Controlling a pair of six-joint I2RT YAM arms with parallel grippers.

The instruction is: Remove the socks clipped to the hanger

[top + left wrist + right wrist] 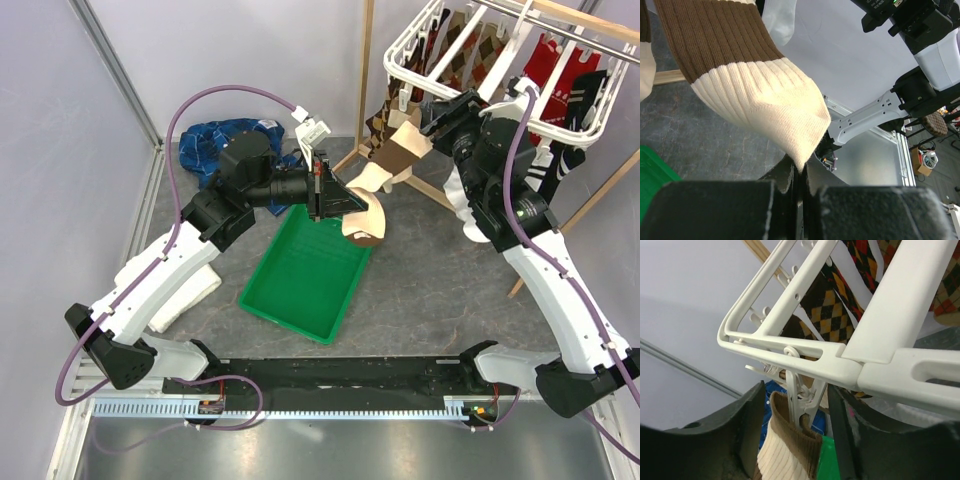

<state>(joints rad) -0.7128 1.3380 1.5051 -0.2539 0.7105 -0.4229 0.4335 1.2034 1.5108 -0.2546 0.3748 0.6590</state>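
Being clamped at cream end by left gripper [799, 184], sock [747, 95] is likely handling soft, light; clip [799, 392] being straddled by parted right gripper [796, 412].

Pale lilac walls [50, 130], grey mottled tabletop [420, 290], wooden stand [367, 60].

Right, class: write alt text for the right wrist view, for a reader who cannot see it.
A white clip under a corner of the hanger grips the brown cuff of a cream-and-brown sock, with the right pincer open either side of it. Argyle socks hang behind.
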